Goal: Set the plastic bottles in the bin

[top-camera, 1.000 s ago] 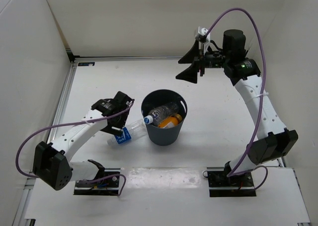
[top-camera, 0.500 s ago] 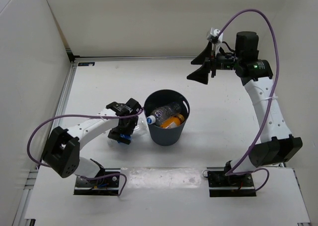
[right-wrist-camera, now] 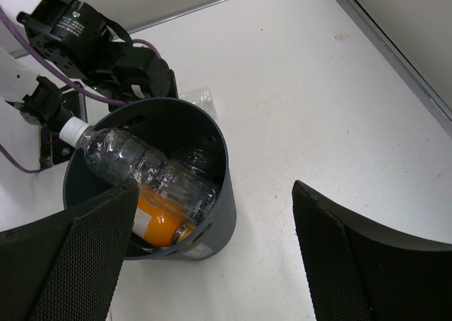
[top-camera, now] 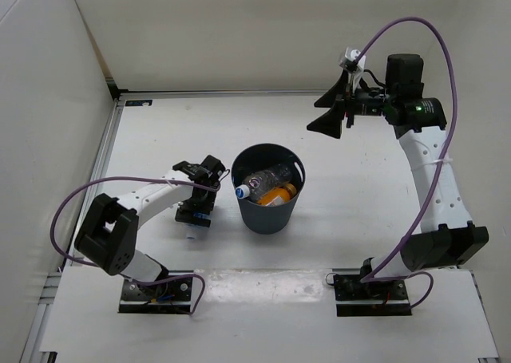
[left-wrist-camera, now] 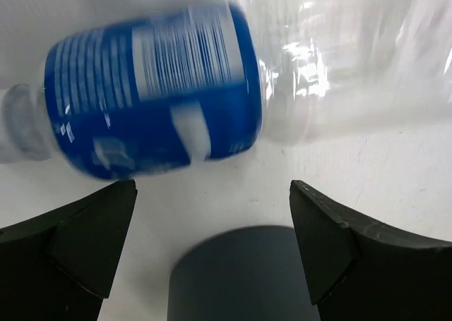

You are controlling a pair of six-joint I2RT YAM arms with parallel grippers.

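Note:
The dark grey-blue bin (top-camera: 281,216) stands mid-table. In it lie a clear bottle with a white cap (right-wrist-camera: 141,162) reaching over the rim, the orange bottle (right-wrist-camera: 159,222) and another clear bottle (right-wrist-camera: 201,152) deeper down. The blue-label bottle (left-wrist-camera: 148,88) lies on the table just left of the bin, mostly hidden under my left gripper (top-camera: 198,210) in the top view. In the left wrist view the left gripper (left-wrist-camera: 212,187) is open, the bottle lies blurred beyond its fingertips, and the bin (left-wrist-camera: 233,279) shows below. My right gripper (top-camera: 339,112) is open and empty, high at the back right.
White walls enclose the table at the left, back and right. A metal rail (top-camera: 108,147) runs along the left edge. The left arm's purple cable (top-camera: 72,203) loops over the table at the front left.
My left gripper has come down over the blue-label bottle beside the bin, and the bottle has shifted under it. My right arm has drawn back to the right.

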